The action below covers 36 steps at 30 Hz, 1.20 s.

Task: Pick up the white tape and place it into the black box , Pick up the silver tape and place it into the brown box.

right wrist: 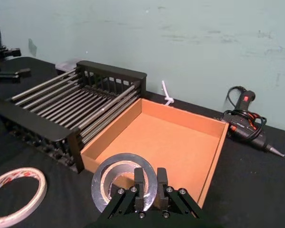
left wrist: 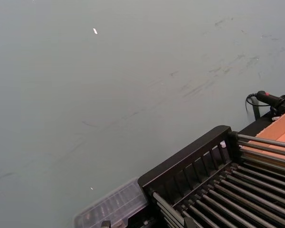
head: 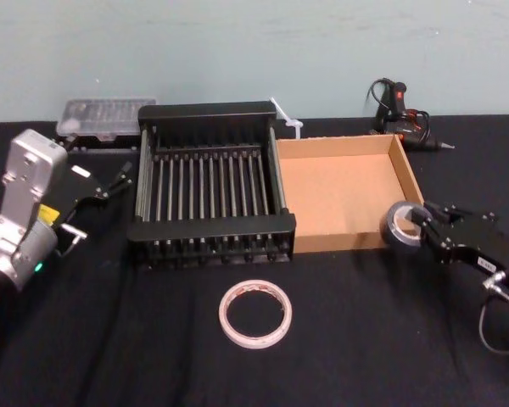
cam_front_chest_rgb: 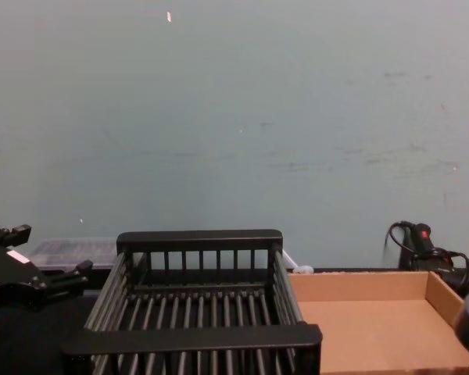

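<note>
Right gripper (right wrist: pixel 146 190) clamps the silver tape (right wrist: pixel 123 179) at the brown box's (head: pixel 343 191) near-right corner, seemingly not inside. White tape (head: pixel 255 313) lies before the empty black box (head: pixel 210 194); neither tape is delivered.

The right gripper (head: pixel 417 227) hovers at the brown box's (head: pixel 343 244) near right corner, fingers clamped on the silver tape (head: pixel 400 226). The left gripper (head: pixel 119 176) sits parked far to that box's left, fingers apart.
</note>
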Motion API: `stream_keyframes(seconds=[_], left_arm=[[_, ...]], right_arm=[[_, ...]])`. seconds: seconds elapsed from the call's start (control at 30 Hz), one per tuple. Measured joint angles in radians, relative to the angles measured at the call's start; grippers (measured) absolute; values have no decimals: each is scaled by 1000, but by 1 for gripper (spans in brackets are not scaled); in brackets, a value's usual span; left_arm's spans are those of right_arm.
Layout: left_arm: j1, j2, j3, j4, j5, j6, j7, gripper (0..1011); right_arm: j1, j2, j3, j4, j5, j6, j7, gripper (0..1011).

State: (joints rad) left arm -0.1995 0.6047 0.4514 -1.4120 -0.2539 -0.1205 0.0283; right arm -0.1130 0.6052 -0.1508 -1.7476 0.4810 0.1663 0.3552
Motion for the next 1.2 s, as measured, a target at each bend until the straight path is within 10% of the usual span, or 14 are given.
stream_keyframes(seconds=[1.2], left_arm=[[0,0,0,0,0,0,0,1001]], right_arm=[[297,-102,-123,266,-39,58,-7,173]])
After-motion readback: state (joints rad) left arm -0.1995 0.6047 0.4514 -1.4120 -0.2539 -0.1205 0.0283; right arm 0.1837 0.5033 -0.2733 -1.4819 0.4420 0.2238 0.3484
